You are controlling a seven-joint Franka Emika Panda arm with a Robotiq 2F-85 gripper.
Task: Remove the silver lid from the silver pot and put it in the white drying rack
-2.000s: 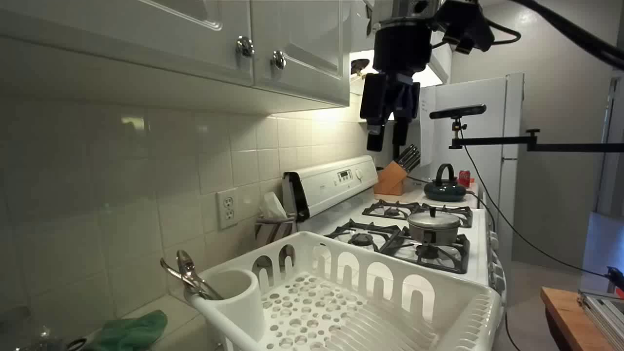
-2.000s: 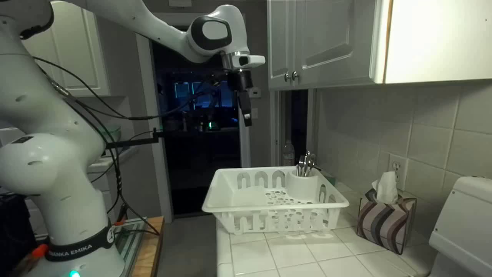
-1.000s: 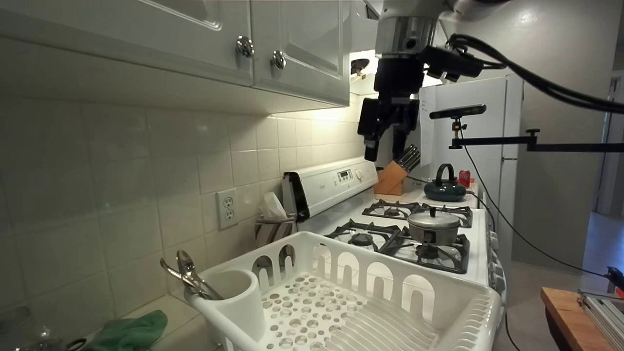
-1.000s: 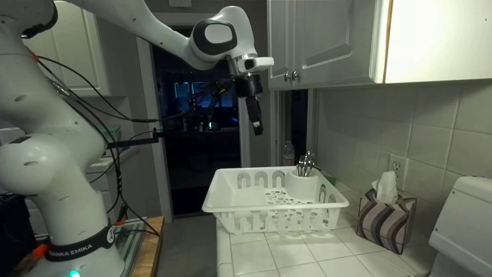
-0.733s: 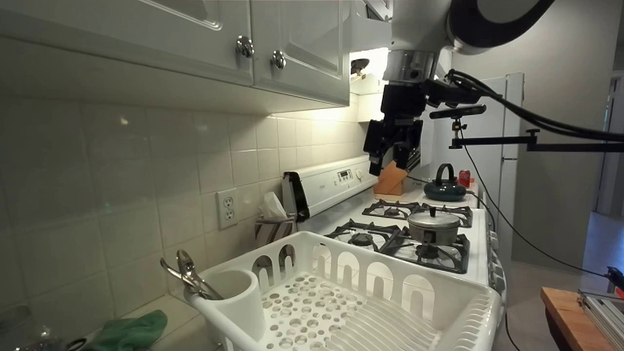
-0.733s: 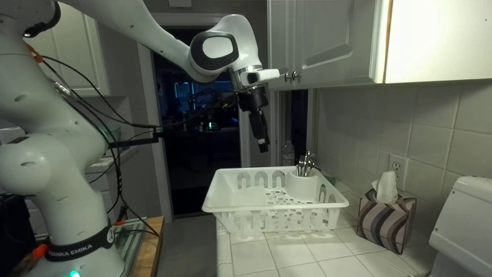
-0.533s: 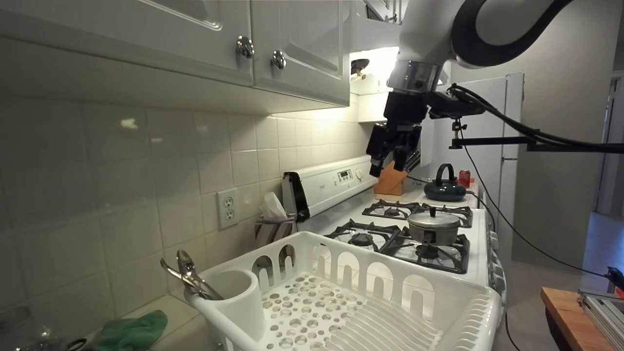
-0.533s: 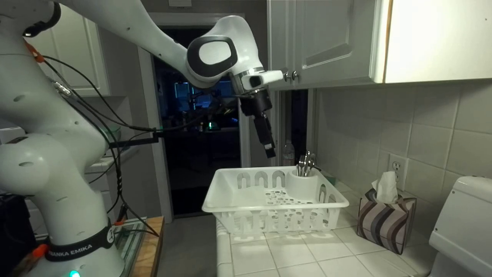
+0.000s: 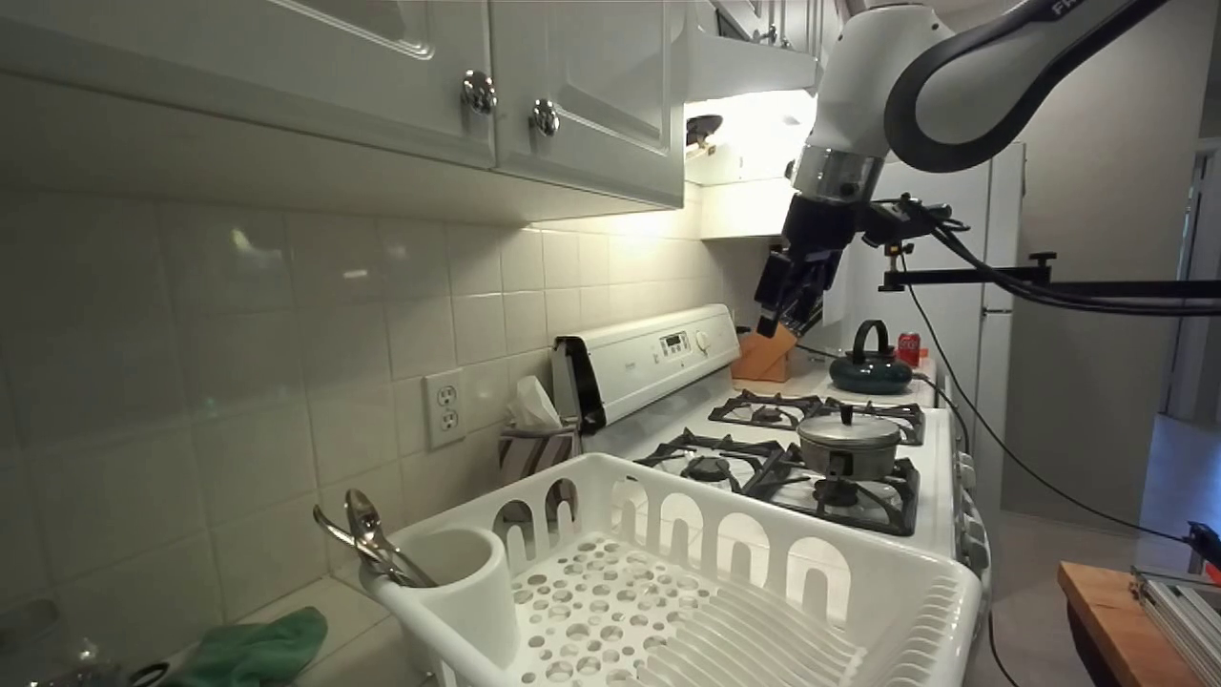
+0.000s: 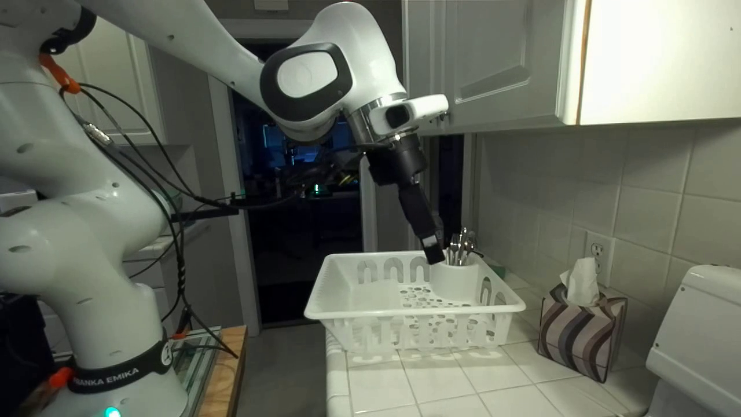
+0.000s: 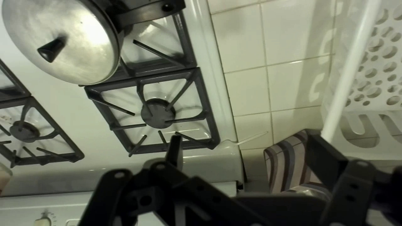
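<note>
The silver lid [image 9: 849, 431], with a black knob, sits on the silver pot [image 9: 863, 464] on a front burner of the stove. At the upper left of the wrist view the lid [image 11: 80, 29] is seen from above, the pot handle pointing right. My gripper [image 11: 245, 136] stands open, its fingers wide apart with nothing between them. In an exterior view the tilted gripper [image 9: 784, 327] hangs in the air above the stove's level, apart from the pot and lid. The white drying rack [image 10: 414, 314] rests on the counter beside the stove; no lid is in it.
A striped tissue box [image 10: 582, 336] stands between rack and stove, near the wall. Cutlery [image 10: 461, 243] sticks up from the rack's cup. A dark kettle [image 9: 870, 372] and an orange knife block [image 9: 763, 353] are beyond the burners. Cabinets [image 9: 591, 86] overhang the counter.
The arm has come down and the gripper has tilted more. In both exterior views it now sits lower and further right. The pot, lid and rack have not moved.
</note>
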